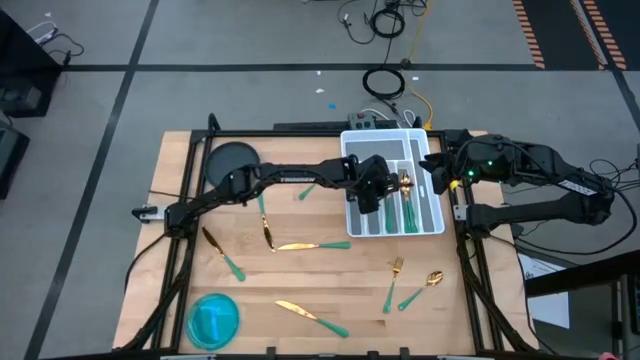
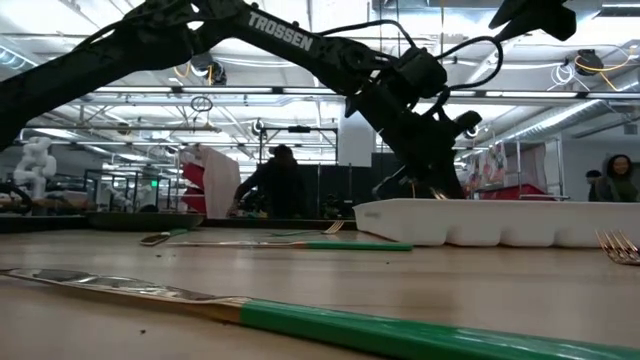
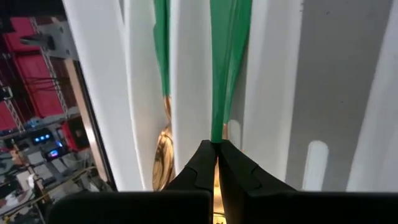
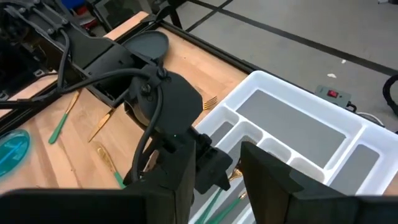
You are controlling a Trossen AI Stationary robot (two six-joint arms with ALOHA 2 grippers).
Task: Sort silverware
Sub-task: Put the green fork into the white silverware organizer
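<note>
The white slotted tray [image 1: 432, 222] stands on the far right part of the table. My left gripper [image 1: 383, 192] reaches into it from the left and is shut on a piece of silverware with a green handle [image 3: 225, 56]. A second green-handled piece with a gold head [image 3: 163, 149] lies in the slot beside it. More silverware lies loose on the wood: a knife [image 1: 310, 245], a fork [image 1: 394, 282], a spoon [image 1: 425, 288] and another knife [image 1: 312, 318]. My right gripper [image 4: 217, 183] is open and hovers above the tray's right edge [image 1: 432, 165]. My left gripper pinches the piece between its two fingertips [image 3: 200, 163] where the green handle meets the gold neck [image 3: 216, 138]. The fingers slant down into the tray, in line with the piece. The handle runs on ahead of them along a tray slot; the head is hidden behind the fingers.
A blue bowl [image 1: 213, 320] sits at the near left corner, a dark round plate [image 1: 232, 160] at the far left. More green-handled pieces [image 1: 225, 255] [image 1: 265, 225] lie left of centre. A black frame [image 1: 190, 190] borders the table. People [image 2: 275, 185] stand in the room behind.
</note>
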